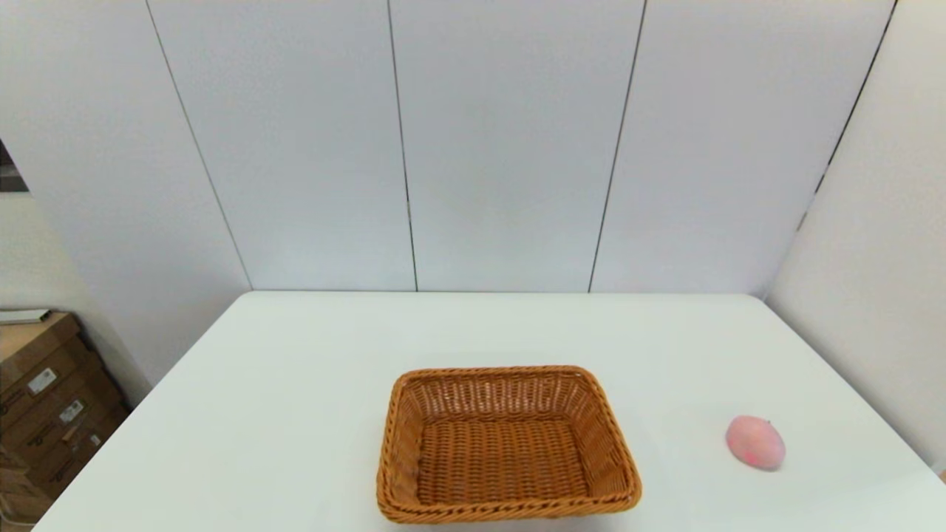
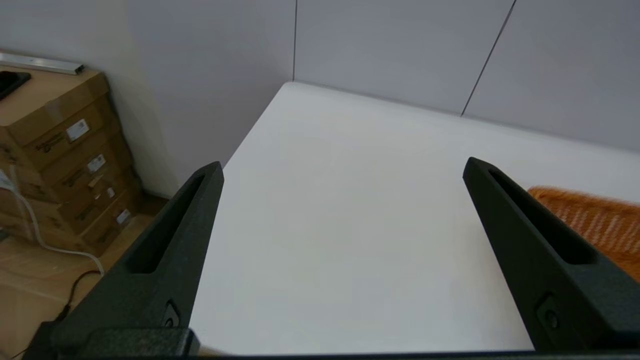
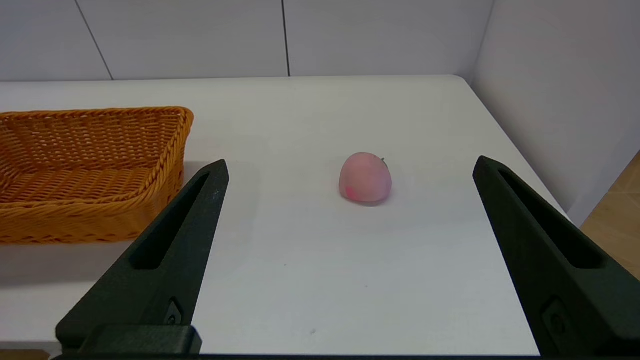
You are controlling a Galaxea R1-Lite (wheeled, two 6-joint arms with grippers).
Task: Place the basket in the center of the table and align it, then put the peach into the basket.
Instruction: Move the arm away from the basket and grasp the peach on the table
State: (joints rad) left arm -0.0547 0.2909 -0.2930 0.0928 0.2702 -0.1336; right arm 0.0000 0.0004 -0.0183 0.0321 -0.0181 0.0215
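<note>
One basket, one peach, two idle claws.
The single basket (image 1: pixel 507 443) sits at the surface's (image 1: pixel 295 414) near centre edge, with nothing in it; the one peach (image 1: pixel 754 442) lies well apart at its 3 o'clock. The left claw (image 2: pixel 342 167) hovers over bare surface, fingers spread wide, gripping nothing. The right claw (image 3: pixel 350 165) gapes equally wide, short of the peach. Stacked cardboard boxes (image 2: pixel 60 150) carry unreadable labels.

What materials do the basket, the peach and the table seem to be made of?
The basket looks like woven wicker, orange-brown, with a braided rim; natural or plastic strands cannot be told. The peach has a smooth pink skin with a dark stem tip; it may be artificial, but that is uncertain. The table has a plain white, matte top, possibly laminate.
</note>
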